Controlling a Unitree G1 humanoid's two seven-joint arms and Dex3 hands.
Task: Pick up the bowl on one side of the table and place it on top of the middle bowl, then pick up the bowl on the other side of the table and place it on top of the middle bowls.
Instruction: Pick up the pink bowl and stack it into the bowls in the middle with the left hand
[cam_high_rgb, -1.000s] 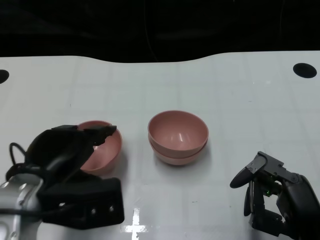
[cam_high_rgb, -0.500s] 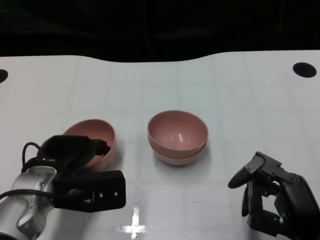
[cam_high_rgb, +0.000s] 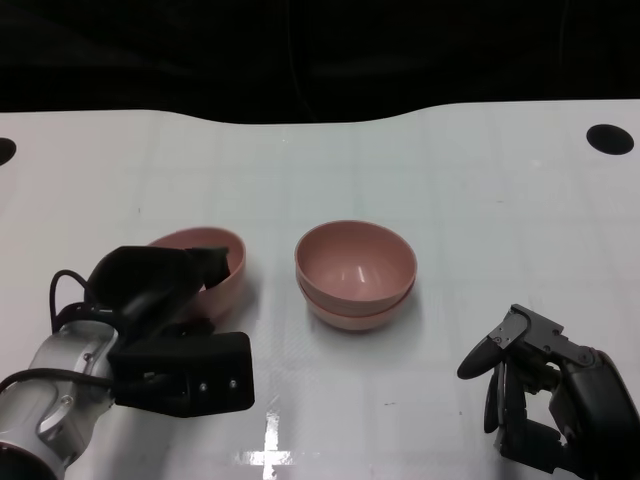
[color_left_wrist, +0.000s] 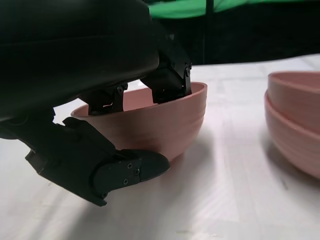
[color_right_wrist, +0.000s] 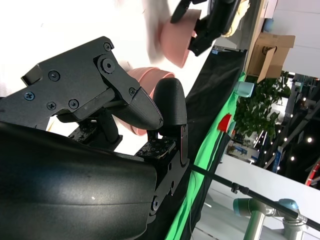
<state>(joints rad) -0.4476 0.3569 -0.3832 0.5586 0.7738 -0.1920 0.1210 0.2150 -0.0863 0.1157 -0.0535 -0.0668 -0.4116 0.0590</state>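
Head view: left hand (cam_high_rgb: 165, 290) gripped side bowl (cam_high_rgb: 215, 265) at 9 o'clock of middle stack (cam_high_rgb: 355, 273); bowl tilted. Right hand (cam_high_rgb: 545, 395) at 4 o'clock of stack, fingers partly curled, holding nothing. White table (cam_high_rgb: 480, 200), two dark round holes near far corners, dark background. Count: three pink bowls, two nested in stack.

Left wrist view: fingers (color_left_wrist: 170, 75) hooked over rim, thumb under wall; bowl base off table, stack (color_left_wrist: 295, 125) well apart.

Right wrist view: green backdrop, cardboard box (color_right_wrist: 272, 52), plant, no object between fingers (color_right_wrist: 170, 107).
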